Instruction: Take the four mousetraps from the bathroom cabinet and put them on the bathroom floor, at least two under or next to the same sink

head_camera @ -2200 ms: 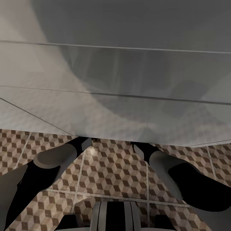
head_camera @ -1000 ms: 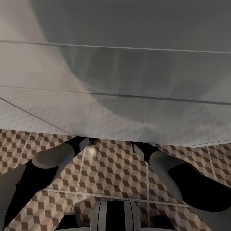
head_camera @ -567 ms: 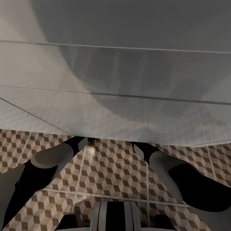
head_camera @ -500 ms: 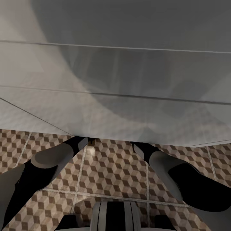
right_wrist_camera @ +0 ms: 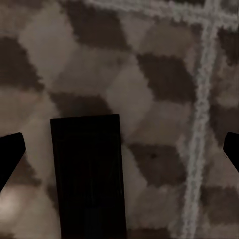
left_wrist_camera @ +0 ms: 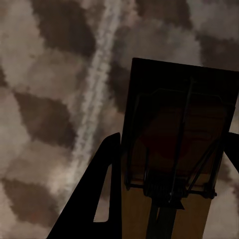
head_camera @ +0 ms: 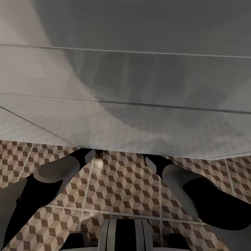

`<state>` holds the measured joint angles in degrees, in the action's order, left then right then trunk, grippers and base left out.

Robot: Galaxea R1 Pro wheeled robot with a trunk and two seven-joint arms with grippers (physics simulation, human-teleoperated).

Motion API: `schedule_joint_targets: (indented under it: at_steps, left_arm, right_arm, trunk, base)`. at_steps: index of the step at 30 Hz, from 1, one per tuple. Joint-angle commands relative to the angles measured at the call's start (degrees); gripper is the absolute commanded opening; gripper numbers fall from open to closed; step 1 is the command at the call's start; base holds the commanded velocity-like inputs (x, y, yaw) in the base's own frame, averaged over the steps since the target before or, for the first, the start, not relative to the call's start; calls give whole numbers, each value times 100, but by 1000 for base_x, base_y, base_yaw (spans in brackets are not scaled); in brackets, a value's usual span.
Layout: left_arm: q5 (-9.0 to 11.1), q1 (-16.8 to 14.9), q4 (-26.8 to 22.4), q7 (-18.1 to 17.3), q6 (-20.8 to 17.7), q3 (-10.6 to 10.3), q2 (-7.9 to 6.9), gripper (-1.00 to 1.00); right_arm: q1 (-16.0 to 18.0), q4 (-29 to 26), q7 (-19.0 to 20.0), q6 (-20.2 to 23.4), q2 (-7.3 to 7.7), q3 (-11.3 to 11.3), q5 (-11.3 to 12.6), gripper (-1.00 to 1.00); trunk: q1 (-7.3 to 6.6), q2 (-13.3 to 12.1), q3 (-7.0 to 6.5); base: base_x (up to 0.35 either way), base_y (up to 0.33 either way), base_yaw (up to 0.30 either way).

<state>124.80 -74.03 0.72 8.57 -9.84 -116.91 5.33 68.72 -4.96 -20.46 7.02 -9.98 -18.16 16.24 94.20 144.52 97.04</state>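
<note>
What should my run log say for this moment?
left tool: holds mousetrap over floor | right tool: open over second mousetrap

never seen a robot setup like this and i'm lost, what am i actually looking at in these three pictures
This is a simulated two-armed robot. The head view comes from a camera on its head, looking down: its left arm and right arm reach forward over the cube-patterned bathroom floor, under a large white fixture.

The other two pictures come from cameras near each tool, looking along its fingers. The left tool appears closed on a mousetrap, a wooden board with a wire bar, just above the tiles. The right tool is open, and a dark flat rectangle lies on the floor below it. That may be another trap, but it is too shadowed to tell.
</note>
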Motion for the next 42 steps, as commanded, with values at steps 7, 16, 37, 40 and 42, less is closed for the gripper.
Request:
schedule_joint_targets:
  at_steps: [7, 16, 37, 40, 42]
  left_arm:
    - [70, -296, 9, 31, -26, 11, 2, -100]
    - [70, -296, 67, 36, -26, 11, -4, -100]
    - [76, -296, 148, 35, -18, 19, -4, 100]
    - [71, -296, 148, 35, -18, 13, -1, 100]
    - [71, -296, 148, 34, -18, 12, -4, 100]
  right_arm:
    - [367, -14, -37, -97, -1, -107, -5, 100]
    - [362, -13, -37, -123, -1, -108, -14, 100]
    - [362, -16, -37, -139, -1, -108, -16, 100]
    - [362, -21, -37, -139, -1, -108, -16, 100]
    - [362, -21, -37, -139, -1, -108, -16, 100]
  trunk:
    - [-3, 2, 1]
    - [-3, 2, 1]
    - [-3, 2, 1]
    - [-3, 2, 1]
    - [-3, 2, 1]
  base:
    - [0, 0, 0]
    - [0, 0, 0]
    - [0, 0, 0]
    - [0, 0, 0]
    - [0, 0, 0]
